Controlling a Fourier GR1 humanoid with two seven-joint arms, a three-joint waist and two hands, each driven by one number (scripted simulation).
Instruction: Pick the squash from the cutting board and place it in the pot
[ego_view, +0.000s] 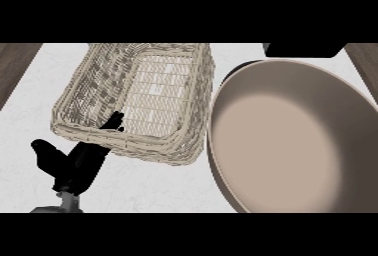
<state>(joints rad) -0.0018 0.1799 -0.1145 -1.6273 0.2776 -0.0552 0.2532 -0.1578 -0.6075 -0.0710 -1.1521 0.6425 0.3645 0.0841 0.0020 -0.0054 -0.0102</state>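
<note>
We look down on a pale, marbled tabletop (148, 187) with dark wood strips along its far left and right edges. From the lower left our left hand (77, 165) comes up on its grey forearm, black fingers straight and spread, thumb out to the left, holding nothing. Its fingers pass behind the near rim and their tips show inside a woven wicker basket (140, 100), which lies tilted just beyond the hand, its open side facing us; whether the fingers touch the rim or only pass behind it we cannot tell. Just to the right of the basket, and seemingly touching its right wall, sits the pot (295, 135), a large round beige vessel that fills the right half of the view and runs off the lower and right edges. A black shape (304, 49) shows at the top right behind the pot. We cannot see the squash, the cutting board or our right hand anywhere in this view.
</note>
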